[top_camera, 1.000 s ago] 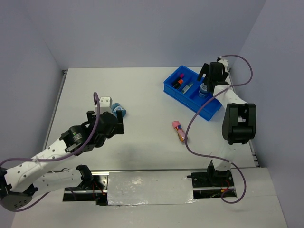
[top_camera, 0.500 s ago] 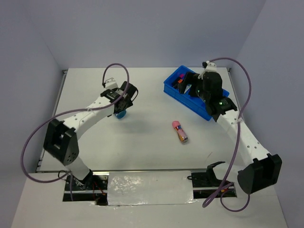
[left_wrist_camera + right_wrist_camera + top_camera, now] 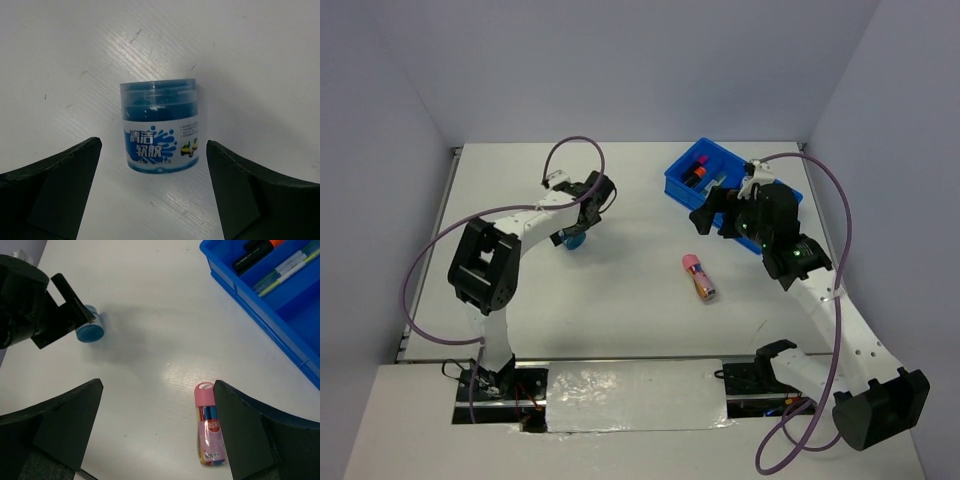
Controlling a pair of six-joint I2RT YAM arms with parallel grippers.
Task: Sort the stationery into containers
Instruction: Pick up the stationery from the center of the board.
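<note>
Surface: white table (image 3: 620,310) in a pale walled booth; we record the following.

1. Blue tray (image 3: 680,186), upper right of the overhead view. We note a black highlighter (image 3: 254,252) and thin pens (image 3: 286,269) already lying in its compartments.
2. Blue tub (image 3: 159,125), on its side on the table, left of centre in the overhead view, well apart from the tray.
3. Left gripper (image 3: 153,150), jaws fully spread and empty, straddling the tub without touching it.
4. Pink-gold cylinder (image 3: 210,432), lying loose mid-table, between tub and tray.
5. Right gripper (image 3: 157,390), jaws wide and holding nothing, hovering beside the tray's near edge, above the cylinder.

Step in hand, by our reckoning: picking up the tub. Next move calls for lowering and closing squarely across its round body, lest it roll.
</note>
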